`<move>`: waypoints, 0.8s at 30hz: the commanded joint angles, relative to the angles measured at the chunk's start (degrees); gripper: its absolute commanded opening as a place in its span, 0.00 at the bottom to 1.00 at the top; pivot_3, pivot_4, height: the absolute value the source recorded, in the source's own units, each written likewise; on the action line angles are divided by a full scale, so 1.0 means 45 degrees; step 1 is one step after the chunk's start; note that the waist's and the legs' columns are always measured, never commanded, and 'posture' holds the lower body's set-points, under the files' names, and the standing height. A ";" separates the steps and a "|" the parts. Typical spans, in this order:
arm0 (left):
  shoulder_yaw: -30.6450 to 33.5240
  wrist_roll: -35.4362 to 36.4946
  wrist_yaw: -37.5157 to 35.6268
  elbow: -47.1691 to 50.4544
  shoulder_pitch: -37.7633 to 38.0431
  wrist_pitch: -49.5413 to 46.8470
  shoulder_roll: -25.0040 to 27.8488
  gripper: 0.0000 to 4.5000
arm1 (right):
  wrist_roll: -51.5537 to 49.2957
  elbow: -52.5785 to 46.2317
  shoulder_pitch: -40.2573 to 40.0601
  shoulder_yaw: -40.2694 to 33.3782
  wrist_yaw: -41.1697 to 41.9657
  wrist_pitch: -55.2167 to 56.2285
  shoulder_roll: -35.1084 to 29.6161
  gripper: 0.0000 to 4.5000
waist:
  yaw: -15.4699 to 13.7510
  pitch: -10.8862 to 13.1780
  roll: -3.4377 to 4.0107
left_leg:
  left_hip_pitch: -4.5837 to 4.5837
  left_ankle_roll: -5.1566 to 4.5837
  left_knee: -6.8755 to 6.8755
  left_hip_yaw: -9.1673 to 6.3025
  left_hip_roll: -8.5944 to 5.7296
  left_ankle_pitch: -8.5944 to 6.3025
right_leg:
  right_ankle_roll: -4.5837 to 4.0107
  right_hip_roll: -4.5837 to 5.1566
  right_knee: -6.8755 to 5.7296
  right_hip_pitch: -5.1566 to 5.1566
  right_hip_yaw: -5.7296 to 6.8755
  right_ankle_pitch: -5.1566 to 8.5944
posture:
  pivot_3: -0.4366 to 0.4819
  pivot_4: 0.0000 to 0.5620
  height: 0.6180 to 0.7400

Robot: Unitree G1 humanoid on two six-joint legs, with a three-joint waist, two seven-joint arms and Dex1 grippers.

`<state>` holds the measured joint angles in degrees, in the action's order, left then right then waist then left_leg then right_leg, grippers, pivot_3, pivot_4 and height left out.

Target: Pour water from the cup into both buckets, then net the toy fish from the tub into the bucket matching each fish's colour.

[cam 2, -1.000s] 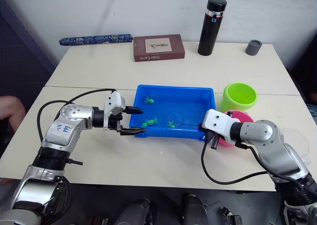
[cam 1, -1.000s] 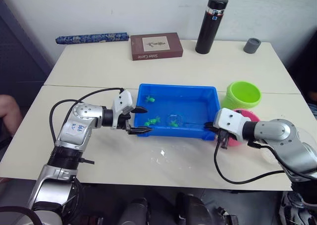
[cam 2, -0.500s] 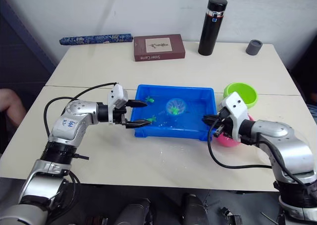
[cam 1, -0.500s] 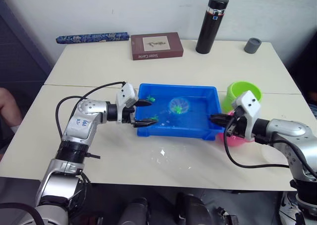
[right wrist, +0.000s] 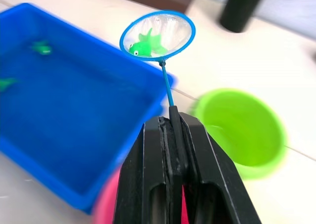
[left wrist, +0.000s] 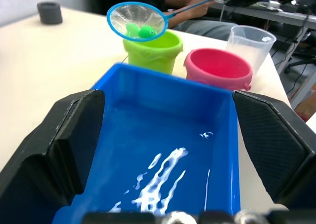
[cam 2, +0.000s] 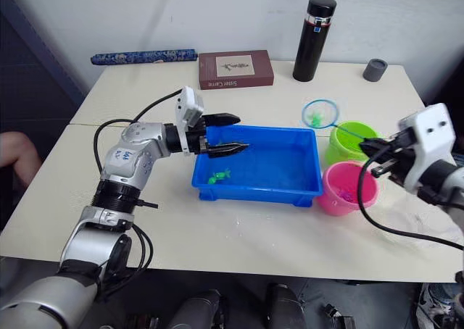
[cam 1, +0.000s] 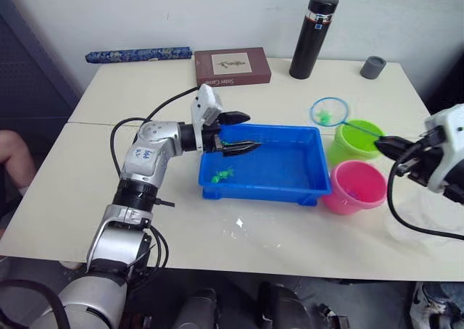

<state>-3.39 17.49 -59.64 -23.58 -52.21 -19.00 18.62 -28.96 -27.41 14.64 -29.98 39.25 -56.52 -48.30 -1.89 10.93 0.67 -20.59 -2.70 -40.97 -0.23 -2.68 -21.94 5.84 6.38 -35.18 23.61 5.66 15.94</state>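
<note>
Thin blue-rimmed mesh net (right wrist: 157, 34) clamped by right gripper (right wrist: 173, 135), tiny green plastic fish (right wrist: 145, 45) cradled, raised beside lime green round bucket (right wrist: 239, 128), left gripper (cam 1: 238, 132) spread above shallow blue rectangular tub (cam 1: 290, 171).

Net (cam 1: 329, 112), seemingly holding green fish (cam 1: 324, 114).

A black flask (cam 1: 312, 35) is standing upright at the table's (cam 1: 130, 97) far edge, near a small grey cap (cam 1: 373, 67). A brown book (cam 1: 232, 66) is lying beside a blue patterned roll (cam 1: 138, 54).
</note>
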 commanded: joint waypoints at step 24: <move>-0.0189 -0.0367 -0.0691 -0.1182 -0.1007 0.1384 -0.0208 0.99 | 1.3410 0.3802 -0.5604 0.2429 -0.5016 1.4317 -0.5596 0.00 | 0.0071 -0.0001 0.0003 | 0.0014 0.0004 0.0013 0.0039 0.0012 0.0004 | 0.0005 -0.0009 -0.0006 0.0009 -0.0032 0.0004 | 0.48 0.27 1.00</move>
<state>-4.79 15.61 -62.27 -29.72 -55.43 -13.70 17.65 30.43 -10.74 -11.50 -17.10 17.09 5.16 -73.95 -1.57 10.93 0.68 -20.52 -2.68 -40.91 -0.06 -2.62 -21.92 5.86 6.33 -35.19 23.64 5.52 15.95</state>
